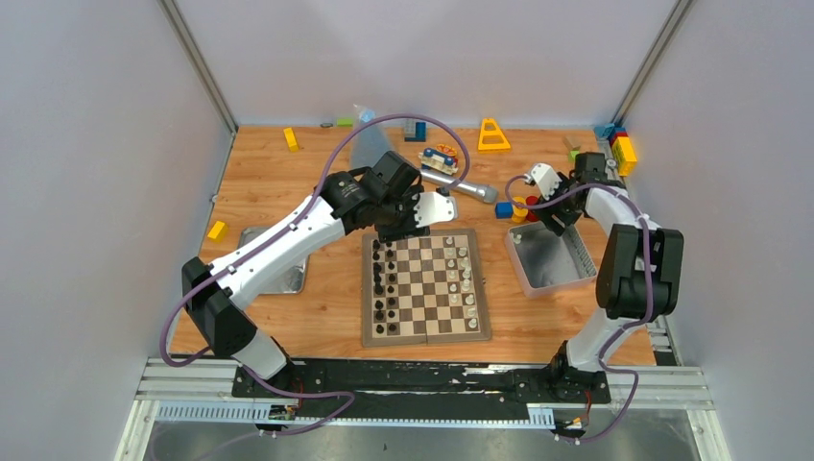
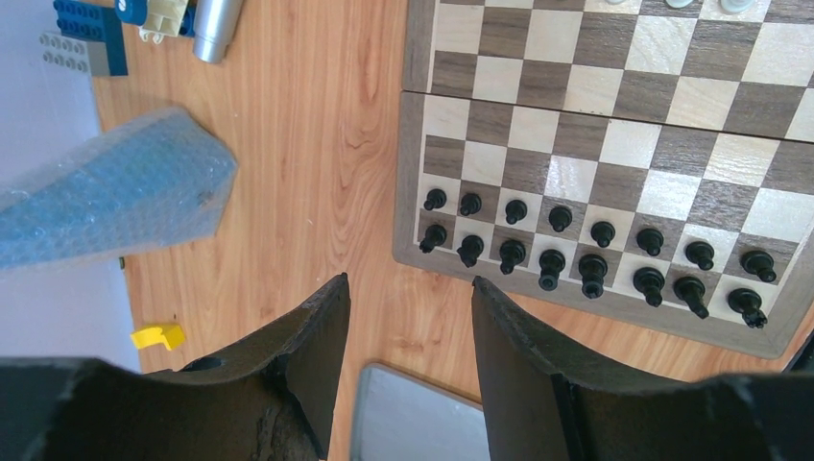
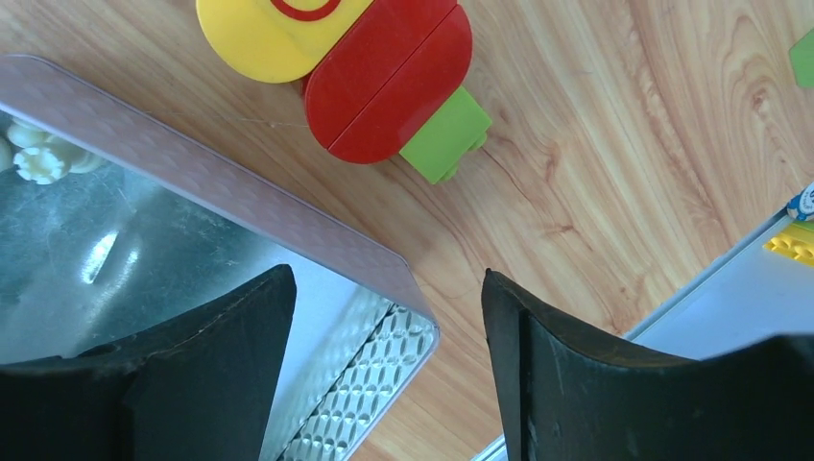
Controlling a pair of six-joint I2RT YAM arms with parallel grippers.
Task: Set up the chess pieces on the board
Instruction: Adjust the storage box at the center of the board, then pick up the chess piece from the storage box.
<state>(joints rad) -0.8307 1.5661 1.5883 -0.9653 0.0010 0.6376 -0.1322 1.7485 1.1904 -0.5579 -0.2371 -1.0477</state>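
Since neither arm has anything in hand, quick status. The left gripper (image 2: 410, 327) is roughly half open and holds nothing. It hangs over bare wood just off the far-left corner of the board (image 1: 427, 338), on the black side. The gap below it is narrow, with the board's edge on one side, the flat metal lid (image 1: 288, 277) on the other and a strip of table (image 1: 336, 317) between. The black pieces (image 2: 592, 261) stand in two full rows of eight along that edge, none tipped. Blue bubble wrap (image 2: 115, 202) lies on the far side of the gripper, apart from the board. A small yellow block (image 2: 158, 336) sits near the table's left edge.

The right gripper (image 3: 389, 327) is wide open and holds nothing. It straddles the far corner rim of the metal tin (image 3: 240, 202), with one finger (image 3: 192, 365) over the tin's inside and the other over wood outside. A red/yellow/green toy (image 3: 384, 67) lies just beyond that corner.

Some white pieces (image 1: 463, 279) stand on the board's right-hand columns, count unclear, and more lie in the tin against one wall. The board's middle columns show bare squares. Open wood runs between board and tin and along the near edge. Loose blocks crowd the far edge and the far-right corner.
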